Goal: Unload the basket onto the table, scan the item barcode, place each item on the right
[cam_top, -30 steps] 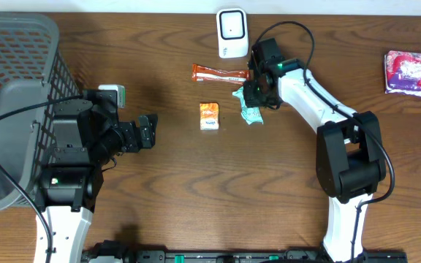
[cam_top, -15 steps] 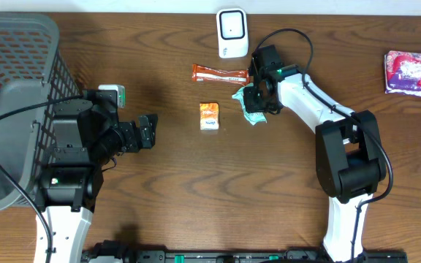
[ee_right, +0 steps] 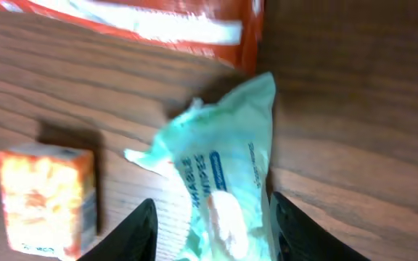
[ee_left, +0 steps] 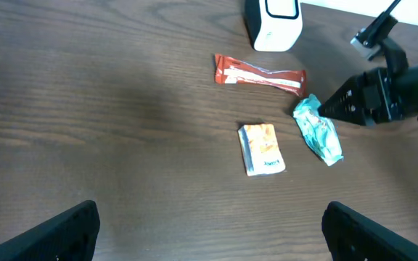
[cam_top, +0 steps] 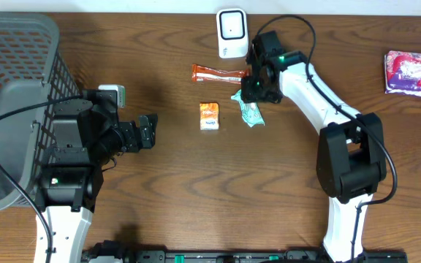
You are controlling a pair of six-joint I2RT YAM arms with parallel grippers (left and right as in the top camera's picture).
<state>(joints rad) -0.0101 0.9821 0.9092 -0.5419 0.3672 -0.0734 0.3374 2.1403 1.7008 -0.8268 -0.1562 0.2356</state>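
Moved: right gripper point(cam_top: 248, 90) has drawn back toward far edge of table point(cam_top: 196, 197); wipes packet point(cam_top: 251, 114) more exposed.
Packet place: flat on table, near the middle, in front of scanner point(cam_top: 231, 31), just beside orange box point(cam_top: 209, 116).
Right jaws: half apart, straddling packet's end.
Left gripper point(cam_top: 149, 129): wide, empty.
Right wrist only: blue print on packet.
Overhead only: basket point(cam_top: 20, 80), far-left corner.

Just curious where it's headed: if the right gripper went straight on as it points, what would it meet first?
Probably the green wipes packet, lying directly ahead of the right gripper, though depth is unclear.
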